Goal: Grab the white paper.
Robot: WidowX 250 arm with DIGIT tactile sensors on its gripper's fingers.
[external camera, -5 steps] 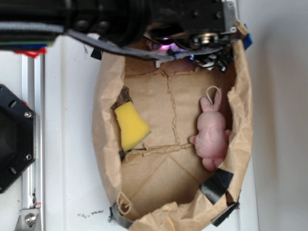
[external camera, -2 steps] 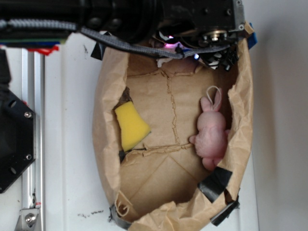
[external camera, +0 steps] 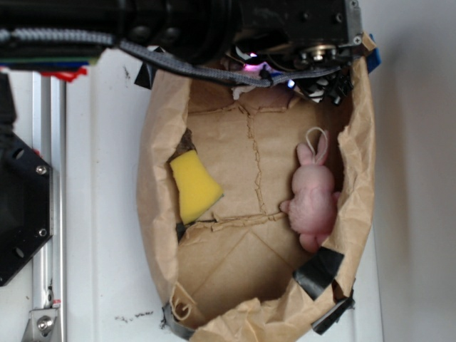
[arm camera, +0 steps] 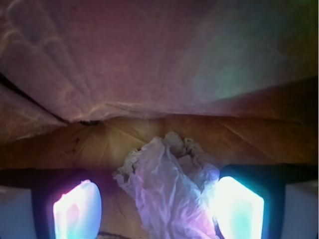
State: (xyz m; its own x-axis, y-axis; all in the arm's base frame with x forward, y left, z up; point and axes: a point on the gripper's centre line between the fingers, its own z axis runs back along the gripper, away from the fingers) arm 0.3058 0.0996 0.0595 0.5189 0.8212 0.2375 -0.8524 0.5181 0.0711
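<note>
Brown paper walls hem you in: the tan bag [external camera: 164, 235] lies open on the white counter [external camera: 107, 214], and its crumpled rim rises on every side of the flat floor inside. At the top end, where your arm [external camera: 214, 25] reaches in, the bag wall folds close over the hand; in the wrist view that wall fills the whole upper half, so there is little room ahead. The middle of the bag floor is bare and gives you the widest space.

Your hand [arm camera: 158, 211] is spread, its two glowing fingertips [arm camera: 238, 209] standing wide apart at the lower corners of the wrist view. The white paper [arm camera: 172, 191] sits between them, nearer the right fingertip and seemingly brushing it, though the glare makes contact hard to judge. The left fingertip is clear of it.

The paper is a crumpled wad whose long axis runs from the bottom edge of the wrist view up and away toward the bag wall, with its ragged end pointing at the fold. From the exterior view only a small white scrap [external camera: 241, 91] shows under the arm.

A yellow sponge [external camera: 194, 187] rests by the left wall, and a pink toy rabbit [external camera: 313, 199] lies along the right wall, both well apart from the hand.
</note>
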